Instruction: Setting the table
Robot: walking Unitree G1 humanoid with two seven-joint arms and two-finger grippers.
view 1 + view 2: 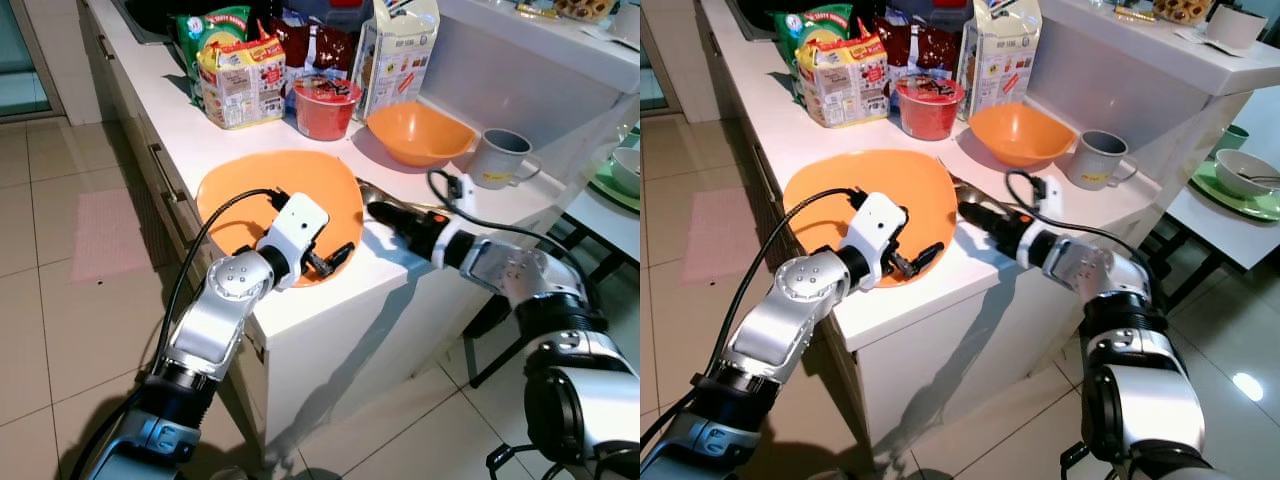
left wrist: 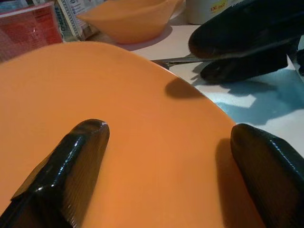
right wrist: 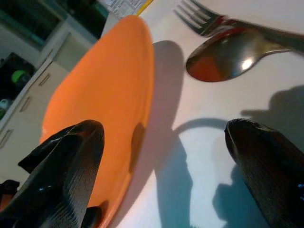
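Plate (image 1: 250, 195), big, flat and orange, lies on the white bench (image 1: 330, 285), close to the bench's front edge. Everything else is placed from this plate.

The left gripper (image 2: 166, 156) hangs over the near side of the plate. Its jaws are wide open, with one black finger (image 2: 71, 161) over the plate and the other at the plate's rim. They hold nothing.

The right gripper (image 3: 161, 161) is just beside the plate, low over the bench. Its jaws are wide open too and hold nothing. One finger (image 3: 71, 161) is over the plate's edge and the other is over the bare bench.

A spoon (image 3: 223, 59) and a fork (image 3: 199, 19) lie on the bench right next to the plate, in front of the right gripper. They touch or overlap each other.

Behind the plate sits an orange bowl (image 1: 418, 132). A grey mug (image 1: 497, 158) stands past the bowl, farther from the plate. A red cup (image 1: 325, 105) with a lid stands behind the plate as well. Snack bags (image 1: 243, 80) and a tall carton (image 1: 395, 55) stand at the back, well apart from the plate.
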